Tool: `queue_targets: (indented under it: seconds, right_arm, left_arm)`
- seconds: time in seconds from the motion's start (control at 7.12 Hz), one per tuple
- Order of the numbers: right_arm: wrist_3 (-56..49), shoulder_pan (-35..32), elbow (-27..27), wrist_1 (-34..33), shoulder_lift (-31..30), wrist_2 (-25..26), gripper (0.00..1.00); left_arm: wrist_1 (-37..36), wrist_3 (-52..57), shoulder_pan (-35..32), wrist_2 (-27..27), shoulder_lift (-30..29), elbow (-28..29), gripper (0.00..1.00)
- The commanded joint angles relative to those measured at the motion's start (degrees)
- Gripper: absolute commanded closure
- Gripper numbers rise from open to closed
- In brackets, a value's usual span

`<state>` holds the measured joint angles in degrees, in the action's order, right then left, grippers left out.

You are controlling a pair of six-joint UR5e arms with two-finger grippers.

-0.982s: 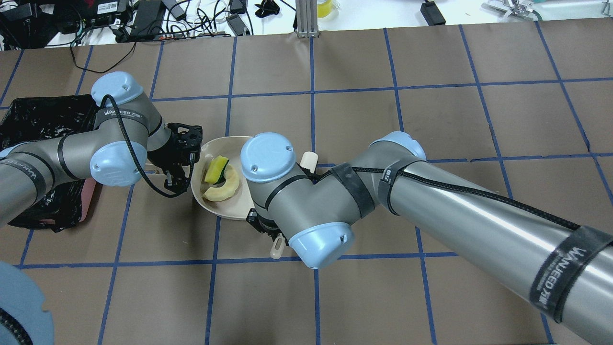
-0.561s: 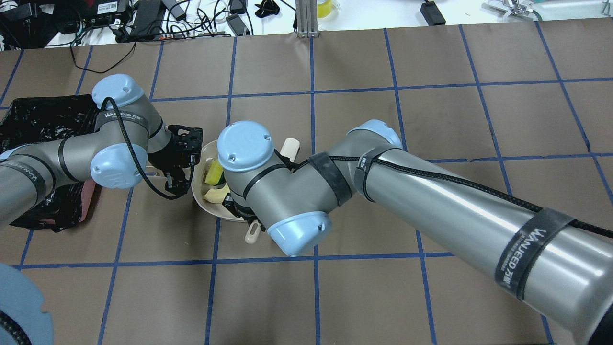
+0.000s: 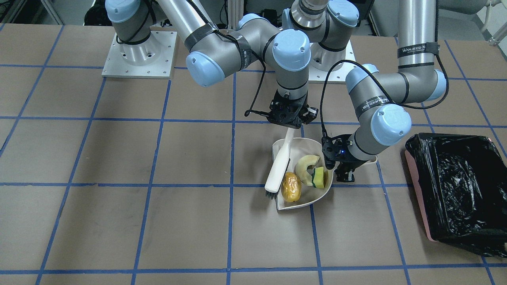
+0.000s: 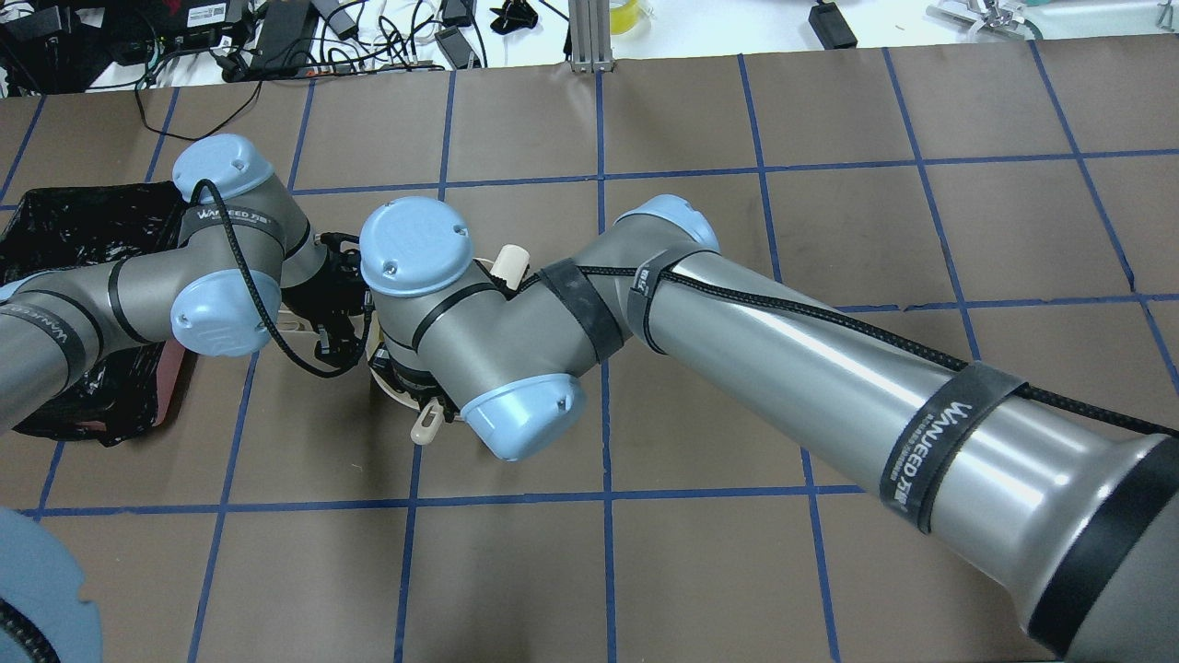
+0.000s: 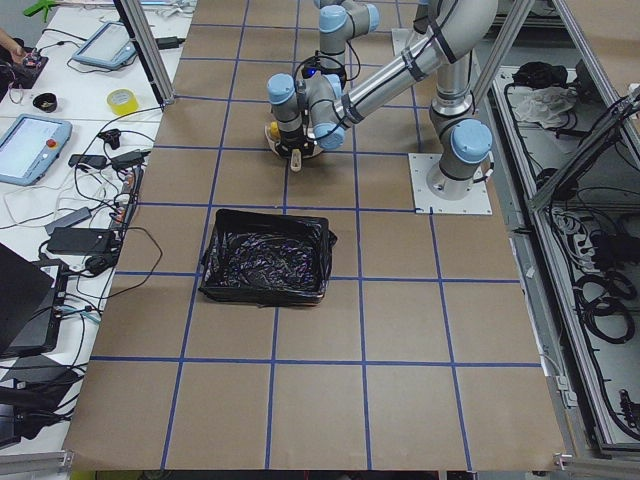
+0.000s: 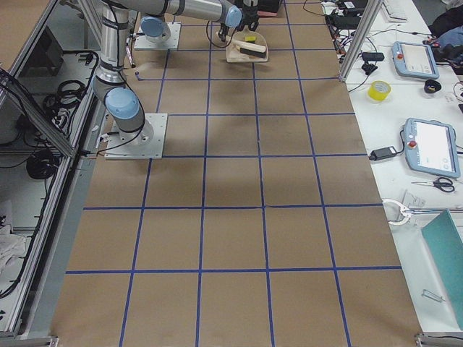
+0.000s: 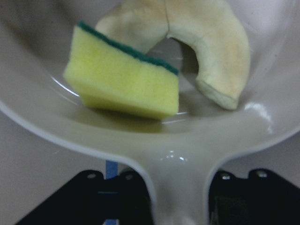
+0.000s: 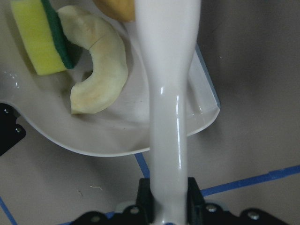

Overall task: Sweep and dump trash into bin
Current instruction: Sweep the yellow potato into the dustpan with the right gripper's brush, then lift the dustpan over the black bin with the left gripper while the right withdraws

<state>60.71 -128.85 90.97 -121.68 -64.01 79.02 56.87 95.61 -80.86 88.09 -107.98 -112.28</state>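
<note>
An off-white dustpan (image 3: 313, 196) lies on the table with all the trash in it: a wrinkled yellow-orange lump (image 3: 291, 187), a pale curved slice (image 3: 305, 165) and a yellow-green wedge (image 3: 319, 178). My left gripper (image 3: 346, 172) is shut on the dustpan's handle (image 7: 180, 187), as the left wrist view shows. My right gripper (image 3: 291, 126) is shut on the handle of a white brush (image 3: 278, 168), whose bristles rest at the pan's mouth beside the lump. The black-lined, pink-sided bin (image 3: 455, 186) stands apart on my left. In the overhead view my right arm hides the pan and the trash.
Brown paper with a blue tape grid covers the table (image 3: 119, 221). The arm bases (image 3: 138, 55) are bolted at the robot's side. Cables and devices (image 4: 276, 37) lie beyond the far edge. The bin (image 4: 74, 230) sits right behind my left forearm.
My right arm has swung toward my left with the brush, across the dustpan, and now covers the slice and wedge in the overhead view. The left arm has barely moved.
</note>
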Motion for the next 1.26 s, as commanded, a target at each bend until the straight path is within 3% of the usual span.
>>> queue_targets:
  seconds: [0.0, 0.28, 0.56, 0.7, 0.98, 1.12]
  right_arm:
    - [-2.0, 1.2, -0.9, 6.4, -1.3, 2.2, 1.00]
    - [-13.0, 5.6, -0.6, 14.6, -5.1, 6.2, 1.00]
    - [-28.3, 15.7, -0.4, 24.6, -12.0, 6.4, 1.00]
    - [-37.5, 23.1, -0.4, 28.3, -15.7, 6.6, 1.00]
    - [-46.0, 36.1, -0.4, 29.4, -16.9, 6.5, 1.00]
    - [-56.3, 40.4, -0.3, 29.1, -16.3, 7.9, 1.00]
  left_arm:
    - [0.0, -0.1, 0.0, 0.0, 0.0, 0.0, 1.00]
    - [0.0, -0.1, 0.0, 0.0, 0.1, 0.0, 1.00]
    - [-0.3, 1.0, 2.2, -1.2, 0.3, 0.7, 1.00]
    - [0.5, 1.3, 5.7, -4.5, 0.2, 1.5, 1.00]
    - [4.3, 4.3, 9.1, -7.6, 0.5, 5.1, 1.00]
    - [10.8, 4.3, 11.3, -8.6, 0.8, 9.7, 1.00]
